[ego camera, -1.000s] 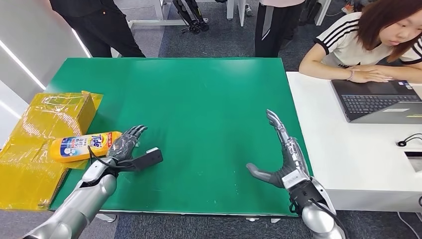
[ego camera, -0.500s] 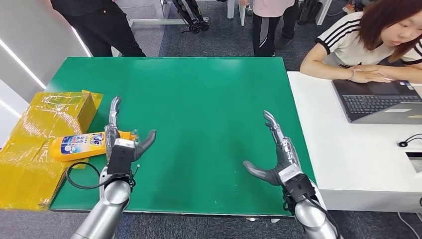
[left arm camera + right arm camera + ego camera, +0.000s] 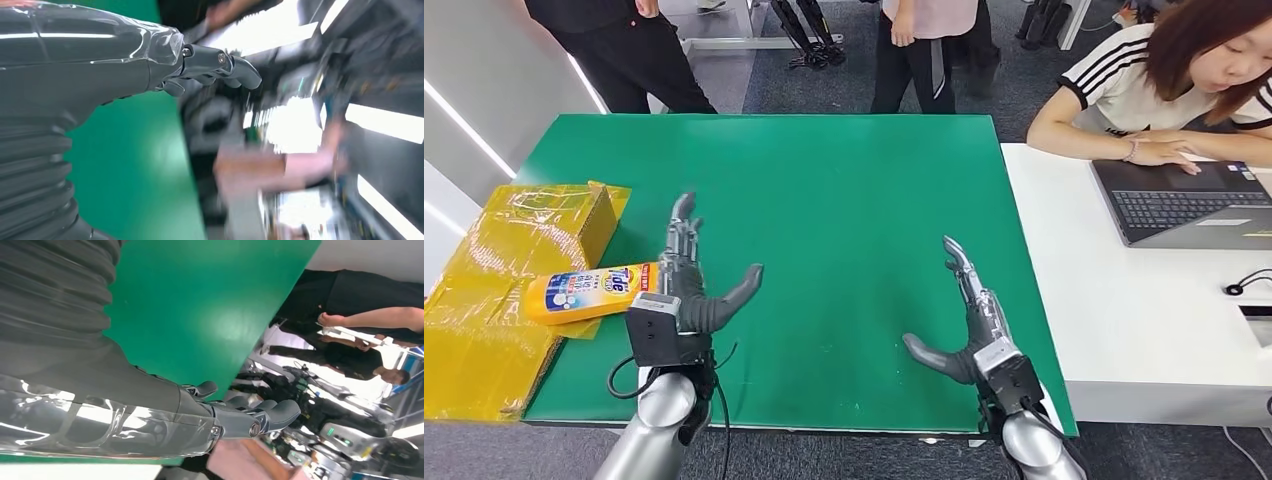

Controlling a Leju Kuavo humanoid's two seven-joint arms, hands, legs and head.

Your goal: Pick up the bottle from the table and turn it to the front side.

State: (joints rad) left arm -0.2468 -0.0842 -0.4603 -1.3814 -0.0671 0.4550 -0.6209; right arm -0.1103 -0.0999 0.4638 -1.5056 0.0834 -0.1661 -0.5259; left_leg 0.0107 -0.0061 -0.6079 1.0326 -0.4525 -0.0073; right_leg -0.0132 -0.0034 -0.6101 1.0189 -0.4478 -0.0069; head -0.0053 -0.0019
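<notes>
lying on its side at the left edge of the green table (image 3: pixel 824 180), the yellow bottle (image 3: pixel 589 292) points its label up, part of it resting over the yellow box (image 3: pixel 494 300). left hand (image 3: pixel 686 285) is raised well above the bottle's cap end, fingers straight and apart, thumb out to the side, nothing held. right hand (image 3: pixel 969 325) is well apart over the table's right side, fingers spread, thumb out, holding nothing. a person (image 3: pixel 1164 80) sits at a laptop (image 3: pixel 1184 200) on the white table (image 3: pixel 1124 330).
</notes>
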